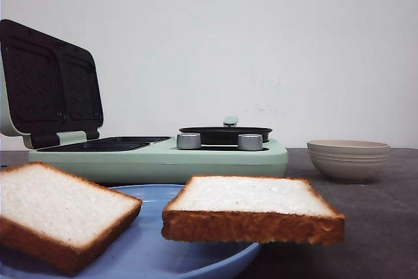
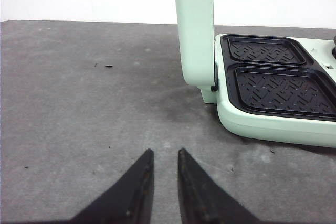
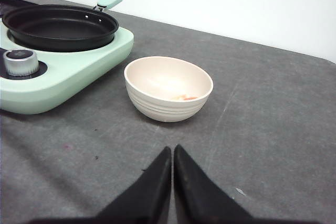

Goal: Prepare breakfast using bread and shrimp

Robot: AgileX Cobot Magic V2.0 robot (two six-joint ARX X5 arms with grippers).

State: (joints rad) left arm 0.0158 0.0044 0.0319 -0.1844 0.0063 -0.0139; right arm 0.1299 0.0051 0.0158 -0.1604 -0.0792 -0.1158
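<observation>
Two thick slices of white bread, one on the left (image 1: 59, 207) and one on the right (image 1: 251, 204), lie on a blue plate (image 1: 150, 246) at the front. A small pinkish-orange piece of shrimp (image 3: 186, 98) shows inside the beige ribbed bowl (image 3: 163, 109), which also shows in the front view (image 1: 348, 158). My left gripper (image 2: 165, 153) hovers over bare table beside the toaster's hinge, jaws slightly apart and empty. My right gripper (image 3: 172, 149) is shut and empty, just in front of the bowl. Neither gripper shows in the front view.
A mint-green breakfast maker (image 1: 163, 158) stands mid-table with its lid (image 1: 49, 83) raised, showing black grill plates (image 2: 278, 85). A black pan (image 3: 60, 24) sits on its right half behind two silver knobs (image 1: 189, 140). The table is dark grey.
</observation>
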